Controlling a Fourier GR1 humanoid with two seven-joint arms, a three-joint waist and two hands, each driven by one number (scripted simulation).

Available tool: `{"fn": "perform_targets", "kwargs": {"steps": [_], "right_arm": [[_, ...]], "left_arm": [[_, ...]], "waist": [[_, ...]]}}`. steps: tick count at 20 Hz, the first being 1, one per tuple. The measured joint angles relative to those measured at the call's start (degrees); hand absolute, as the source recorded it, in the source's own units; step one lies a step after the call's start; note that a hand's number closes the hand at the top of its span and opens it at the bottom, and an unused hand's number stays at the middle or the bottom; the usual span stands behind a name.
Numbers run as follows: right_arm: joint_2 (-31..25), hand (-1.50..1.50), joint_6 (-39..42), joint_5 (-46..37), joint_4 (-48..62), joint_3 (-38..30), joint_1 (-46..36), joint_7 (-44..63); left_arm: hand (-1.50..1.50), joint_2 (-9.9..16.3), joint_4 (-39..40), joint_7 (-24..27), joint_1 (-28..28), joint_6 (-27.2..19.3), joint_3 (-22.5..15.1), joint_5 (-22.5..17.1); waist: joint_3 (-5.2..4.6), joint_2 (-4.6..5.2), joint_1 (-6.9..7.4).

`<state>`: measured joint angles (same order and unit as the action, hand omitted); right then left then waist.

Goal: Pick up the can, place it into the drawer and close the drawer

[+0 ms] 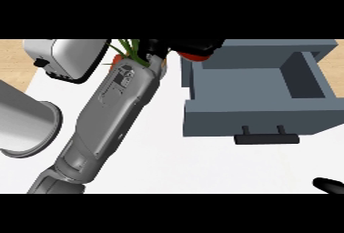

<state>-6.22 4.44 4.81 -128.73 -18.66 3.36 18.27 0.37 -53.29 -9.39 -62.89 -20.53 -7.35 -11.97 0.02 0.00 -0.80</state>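
Observation:
My left forearm (111, 113) runs from the lower left up to the top middle. Its black hand (191, 45) is curled over a red can (194, 56), of which only the lower rim shows. Hand and can hang at the back left corner of the open grey-blue drawer (259, 116), just over its left wall. The drawer is pulled out toward me, its inside (245, 82) bare and its dark handle (266, 139) at the front. Only a black tip of my right hand (329, 185) shows at the lower right edge.
A chrome toaster (64, 57) stands at the back left. Beside it, partly behind my forearm, lies an orange vegetable with green leaves (121, 54). A large grey metal pot (23, 120) sits at the left edge. The white counter (168, 168) spreads in front of the drawer.

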Motion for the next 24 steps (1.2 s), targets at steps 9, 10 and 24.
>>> {"fn": "perform_targets", "kwargs": {"steps": [9, 10, 24], "right_arm": [[0.27, -1.5, -0.04, -0.02, -1.36, 0.43, 0.18, 0.47], [0.69, -1.5, 0.07, -0.38, -0.9, 0.88, 0.4, -0.35], [-1.66, -1.5, -0.46, 0.33, -1.01, 1.47, -4.47, 3.71]], "left_arm": [[1.5, -0.33, 12.41, -2.23, -14.51, -2.66, 0.72, -2.31], [1.5, -0.34, 13.76, -2.69, -16.09, -3.07, 0.29, -2.87], [-1.5, -0.38, 28.84, 1.56, -25.99, -8.44, -6.96, -10.2]], "waist": [[0.02, 0.3, -1.1], [0.03, 0.34, -1.27], [0.12, 0.98, -3.94]]}}
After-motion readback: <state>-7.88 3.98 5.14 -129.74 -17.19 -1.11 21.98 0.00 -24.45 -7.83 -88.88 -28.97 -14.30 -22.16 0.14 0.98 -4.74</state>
